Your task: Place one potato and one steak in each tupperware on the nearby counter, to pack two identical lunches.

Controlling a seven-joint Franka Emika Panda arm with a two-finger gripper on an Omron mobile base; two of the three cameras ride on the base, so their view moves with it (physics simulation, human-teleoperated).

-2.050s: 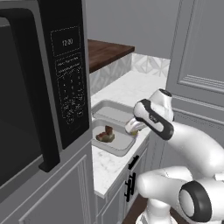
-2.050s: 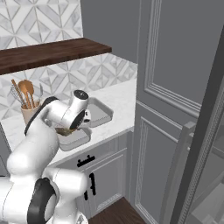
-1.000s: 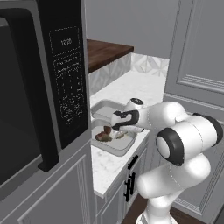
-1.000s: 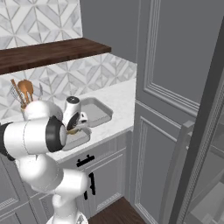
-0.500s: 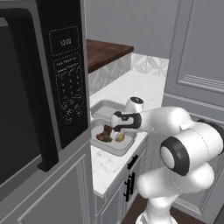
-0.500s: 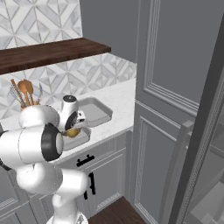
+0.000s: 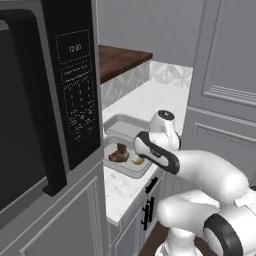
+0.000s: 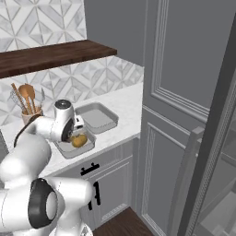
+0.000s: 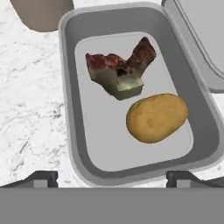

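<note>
Fingers [image 9: 41, 177] spread wide, nothing between them; gripper [image 9: 111, 178] hangs over near tupperware [image 9: 70, 65].

Potato [image 9: 156, 117] and steak [image 9: 120, 72] lie inside it, just apart.

Second tupperware [image 8: 102, 110] beside it, bare.

Risk (judgement): low retreat could clip rim, shift tray on counter [image 9: 30, 105].

Hand view gives contents clearly; right base view adds utensil jar [image 8: 27, 115].

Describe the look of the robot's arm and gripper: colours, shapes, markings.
The glossy white arm is built of thick rounded segments with dark grey bands at the joints and a dark disc on its wrist housing. No cables or markings show. The gripper ends in two small dark, blocky fingertips.
</note>
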